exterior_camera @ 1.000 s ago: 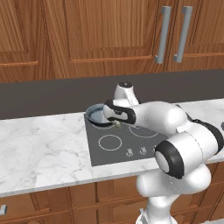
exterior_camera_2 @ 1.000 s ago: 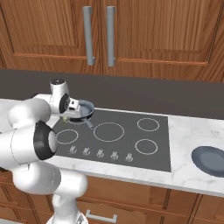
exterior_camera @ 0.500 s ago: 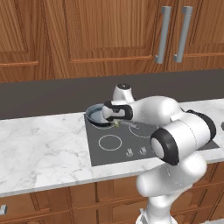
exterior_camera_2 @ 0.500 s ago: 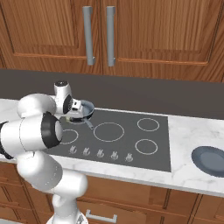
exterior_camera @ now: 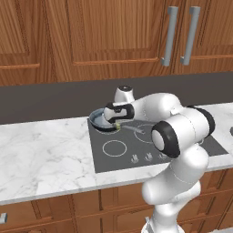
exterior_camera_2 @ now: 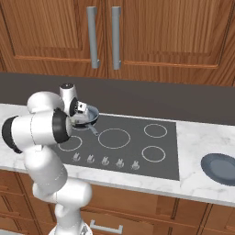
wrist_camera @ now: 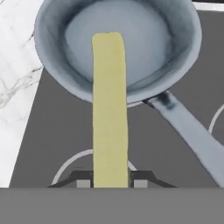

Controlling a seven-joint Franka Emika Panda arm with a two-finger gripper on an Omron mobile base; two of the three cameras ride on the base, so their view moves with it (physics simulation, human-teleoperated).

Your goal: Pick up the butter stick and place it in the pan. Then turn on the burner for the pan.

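Observation:
The butter stick (wrist_camera: 109,105) is a long pale yellow block, and my gripper (wrist_camera: 110,180) is shut on its near end. Its far end reaches over the front rim into the bowl of the pan (wrist_camera: 151,43), above the bluish-grey inside. The pan's slim handle (wrist_camera: 188,131) runs off to the lower right. In the left base view my gripper (exterior_camera: 116,123) hangs at the right rim of the pan (exterior_camera: 99,119), at the cooktop's back left. A short arc of the burner ring (wrist_camera: 135,104) peeks from under the pan; the pan hides the other part.
The black cooktop (exterior_camera_2: 137,147) has more white rings and a row of knobs (exterior_camera_2: 104,160) along its front edge. A dark plate (exterior_camera_2: 220,167) lies on the marble counter at the right. Wooden cabinets hang above the dark backsplash.
My hand has shifted a little left toward the pan with the butter stick still in it, and the elbow has swung round. The pan has stayed put.

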